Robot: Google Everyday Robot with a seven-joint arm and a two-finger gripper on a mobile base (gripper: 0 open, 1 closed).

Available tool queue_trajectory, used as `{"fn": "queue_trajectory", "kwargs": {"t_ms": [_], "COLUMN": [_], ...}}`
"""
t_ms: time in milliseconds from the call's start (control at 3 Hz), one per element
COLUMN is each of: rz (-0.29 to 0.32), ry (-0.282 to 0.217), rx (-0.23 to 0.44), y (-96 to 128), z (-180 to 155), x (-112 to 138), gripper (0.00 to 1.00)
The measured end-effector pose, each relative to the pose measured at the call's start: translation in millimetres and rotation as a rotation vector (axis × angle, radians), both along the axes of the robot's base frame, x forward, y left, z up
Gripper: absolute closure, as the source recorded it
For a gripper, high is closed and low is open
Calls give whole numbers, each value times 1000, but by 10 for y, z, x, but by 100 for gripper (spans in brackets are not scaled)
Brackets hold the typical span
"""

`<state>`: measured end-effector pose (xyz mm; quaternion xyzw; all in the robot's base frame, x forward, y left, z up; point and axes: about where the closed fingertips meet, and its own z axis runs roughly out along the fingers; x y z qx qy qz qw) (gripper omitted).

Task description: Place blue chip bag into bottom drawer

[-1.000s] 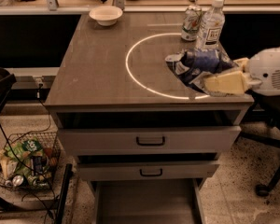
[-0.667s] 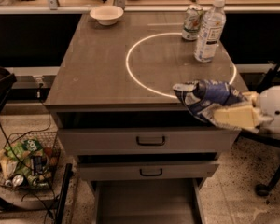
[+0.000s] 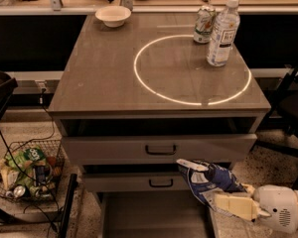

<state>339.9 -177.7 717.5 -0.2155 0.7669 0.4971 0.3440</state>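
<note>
The small crumpled dark-blue foil chip bag (image 3: 210,179) has left the tabletop. A second ago it lay at the right edge of the white ring; then it was at the table's front right corner. Now it hangs below the top, in front of the right end of the lower drawer front, over the right side of the wide grey metal bottom drawer (image 3: 151,216), which stands pulled out with a bare floor. The cream-fingered gripper (image 3: 219,201) has come down with it and sits at the lower right, jaws clamped on the bag's lower edge, its white rounded arm housing (image 3: 284,213) behind it at the frame's edge.

The two grey drawer fronts with black bar handles (image 3: 160,149) sit just behind and above the bag, the upper one overhanging the open drawer. On the grey-brown table top (image 3: 99,78) the white painted ring (image 3: 139,73) is now uncovered. A clear plastic water bottle (image 3: 223,31) and a drinks can (image 3: 204,24) stand at the back right, and a white bowl (image 3: 113,15) at the back left. A wire basket of green snack packets (image 3: 27,171) rests on the floor to the left, and dark chair legs (image 3: 288,103) stand to the right.
</note>
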Motion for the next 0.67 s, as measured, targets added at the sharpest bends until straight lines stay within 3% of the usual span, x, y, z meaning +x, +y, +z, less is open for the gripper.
{"fn": "queue_trajectory", "kwargs": {"t_ms": [333,667], "rz": [0,-12], "ry": [0,38], "rx": [0,-35], "y": [1,36], "z": [0,-230], "x": [0,68], "gripper": [100,100]}}
